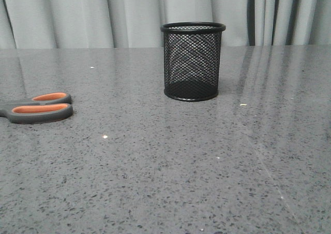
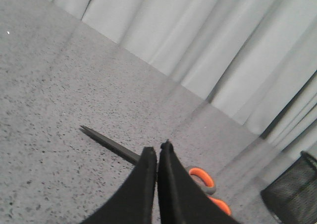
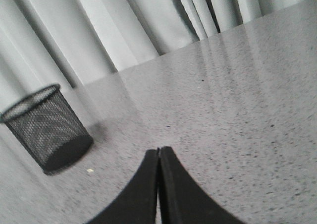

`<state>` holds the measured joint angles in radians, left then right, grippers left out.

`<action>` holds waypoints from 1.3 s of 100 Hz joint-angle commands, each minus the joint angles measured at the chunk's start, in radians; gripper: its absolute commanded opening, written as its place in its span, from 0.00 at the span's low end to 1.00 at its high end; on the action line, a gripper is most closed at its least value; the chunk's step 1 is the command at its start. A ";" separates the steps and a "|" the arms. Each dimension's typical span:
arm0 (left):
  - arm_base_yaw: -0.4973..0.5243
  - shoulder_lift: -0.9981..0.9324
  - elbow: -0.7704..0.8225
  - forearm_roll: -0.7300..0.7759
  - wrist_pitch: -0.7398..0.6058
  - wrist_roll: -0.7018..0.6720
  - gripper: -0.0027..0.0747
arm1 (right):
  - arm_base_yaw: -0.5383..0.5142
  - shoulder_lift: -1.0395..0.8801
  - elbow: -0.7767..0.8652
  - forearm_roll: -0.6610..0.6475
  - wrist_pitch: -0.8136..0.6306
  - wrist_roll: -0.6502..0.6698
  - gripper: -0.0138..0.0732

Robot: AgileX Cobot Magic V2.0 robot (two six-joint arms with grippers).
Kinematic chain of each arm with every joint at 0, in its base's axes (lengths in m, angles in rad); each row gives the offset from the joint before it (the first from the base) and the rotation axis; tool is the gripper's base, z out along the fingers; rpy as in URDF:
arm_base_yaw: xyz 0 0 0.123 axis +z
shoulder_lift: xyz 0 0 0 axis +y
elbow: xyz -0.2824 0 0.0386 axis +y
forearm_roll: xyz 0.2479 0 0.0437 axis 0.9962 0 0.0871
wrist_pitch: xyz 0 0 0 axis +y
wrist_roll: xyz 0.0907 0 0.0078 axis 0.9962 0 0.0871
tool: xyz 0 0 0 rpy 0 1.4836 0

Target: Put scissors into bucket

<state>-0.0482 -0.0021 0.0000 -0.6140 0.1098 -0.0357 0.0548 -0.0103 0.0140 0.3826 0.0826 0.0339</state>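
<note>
The scissors (image 1: pixel 41 107), dark grey handles lined in orange, lie flat on the table at the far left of the front view, blades cut off by the frame edge. In the left wrist view the closed blades (image 2: pixel 110 142) point away from the handles (image 2: pixel 203 179). My left gripper (image 2: pixel 157 152) is shut and empty, held level above the table, short of the scissors. The bucket (image 1: pixel 192 60), a black wire-mesh cup, stands upright and empty at the table's centre back; it also shows in the left wrist view (image 2: pixel 293 194) and the right wrist view (image 3: pixel 47 127). My right gripper (image 3: pixel 158 152) is shut and empty over bare table.
The grey speckled table (image 1: pixel 170 166) runs back to pale curtains (image 1: pixel 129 14). Small light crumbs (image 1: pixel 243 105) lie on the table, one near the bucket. Neither arm shows in the front view.
</note>
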 commanded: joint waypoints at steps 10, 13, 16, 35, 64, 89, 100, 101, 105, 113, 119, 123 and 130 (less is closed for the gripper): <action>0.004 -0.027 -0.040 -0.086 -0.028 -0.004 0.01 | -0.005 -0.023 -0.050 0.075 -0.042 -0.009 0.11; 0.004 -0.027 -0.063 -0.085 -0.016 0.007 0.01 | -0.005 -0.023 -0.069 0.070 -0.014 -0.009 0.11; 0.004 -0.025 -0.088 -0.079 0.001 0.019 0.01 | -0.005 -0.021 -0.091 0.061 0.010 -0.009 0.11; 0.004 0.087 -0.336 0.090 0.196 0.063 0.01 | -0.005 0.061 -0.273 -0.054 0.177 -0.009 0.11; 0.004 0.464 -0.773 0.254 0.593 0.213 0.01 | -0.005 0.417 -0.621 -0.181 0.430 -0.015 0.11; 0.004 0.673 -0.960 0.256 0.782 0.302 0.01 | -0.005 0.649 -0.813 -0.181 0.604 -0.115 0.11; 0.004 0.736 -0.985 0.256 0.837 0.315 0.01 | -0.005 0.699 -0.854 -0.179 0.632 -0.130 0.11; 0.004 0.739 -0.985 0.256 0.839 0.315 0.01 | -0.005 0.701 -0.858 -0.176 0.632 -0.136 0.11; 0.004 0.756 -0.988 0.256 0.851 0.317 0.01 | -0.005 0.711 -0.865 -0.168 0.635 -0.153 0.11; 0.004 0.787 -0.988 0.251 0.869 0.347 0.01 | -0.005 0.725 -0.877 -0.161 0.635 -0.178 0.17; 0.004 0.804 -0.988 0.234 0.881 0.383 0.05 | -0.005 0.731 -0.884 -0.161 0.635 -0.180 0.28; 0.004 0.812 -0.988 0.217 0.883 0.406 0.08 | -0.005 0.731 -0.886 -0.161 0.635 -0.180 0.35; 0.004 0.822 -0.989 0.183 0.883 0.442 0.18 | -0.005 0.732 -0.886 -0.161 0.635 -0.180 0.50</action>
<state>-0.0482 0.8063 -0.9543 -0.3624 1.0325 0.3592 0.0548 0.7143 -0.8347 0.2099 0.7756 -0.1306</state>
